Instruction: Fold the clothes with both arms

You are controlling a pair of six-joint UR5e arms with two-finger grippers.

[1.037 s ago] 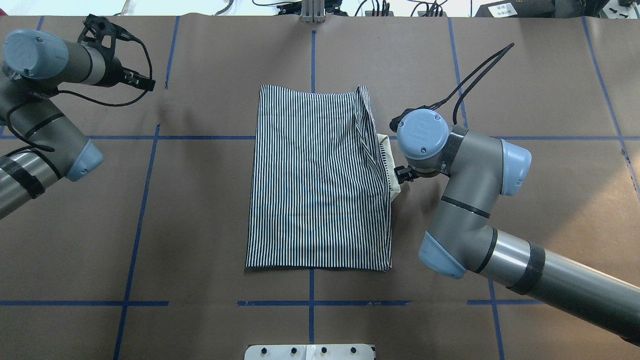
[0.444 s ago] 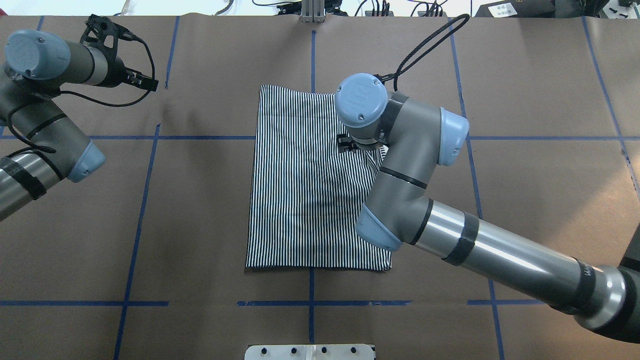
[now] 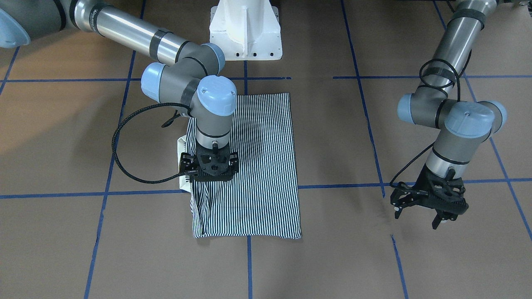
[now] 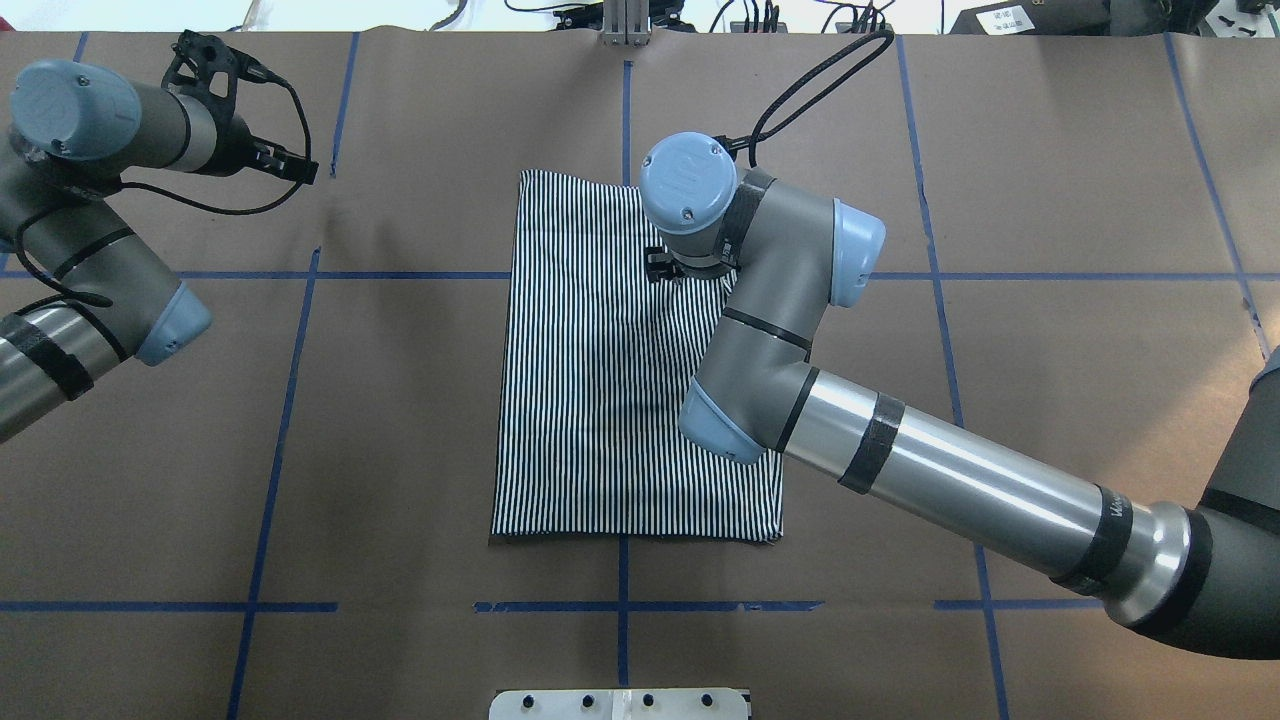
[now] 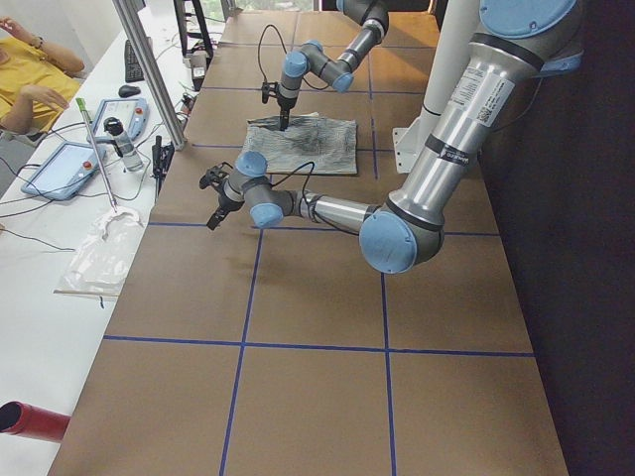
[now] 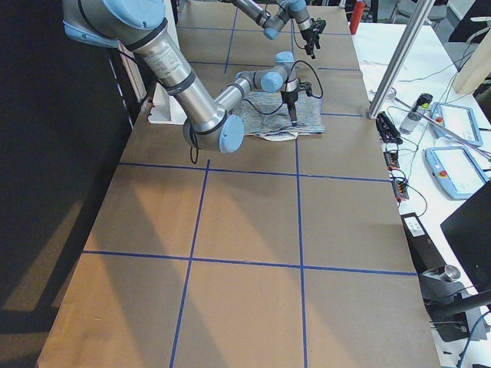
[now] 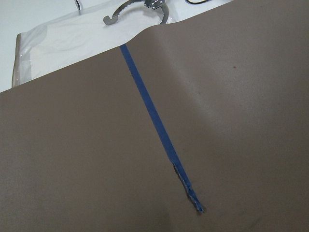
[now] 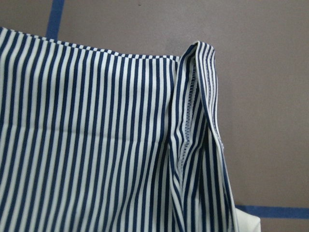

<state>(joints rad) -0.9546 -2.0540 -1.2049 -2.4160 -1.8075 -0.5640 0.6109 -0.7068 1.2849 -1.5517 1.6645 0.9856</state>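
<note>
To the robot's left of the striped polo shirt (image 4: 600,400), the brown worktop (image 4: 400,450) lies bare out to the left gripper (image 3: 419,209), which hangs well apart over the far left part. The strip between the shirt's near hem and the white pedestal base (image 3: 245,29) is likewise open. On the robot's right, the right arm (image 4: 950,480) slants low across the shirt's near right corner and the right gripper (image 3: 213,166) hangs over its far right part, barring that side from above, while the shirt's left half lies uncovered.
</note>
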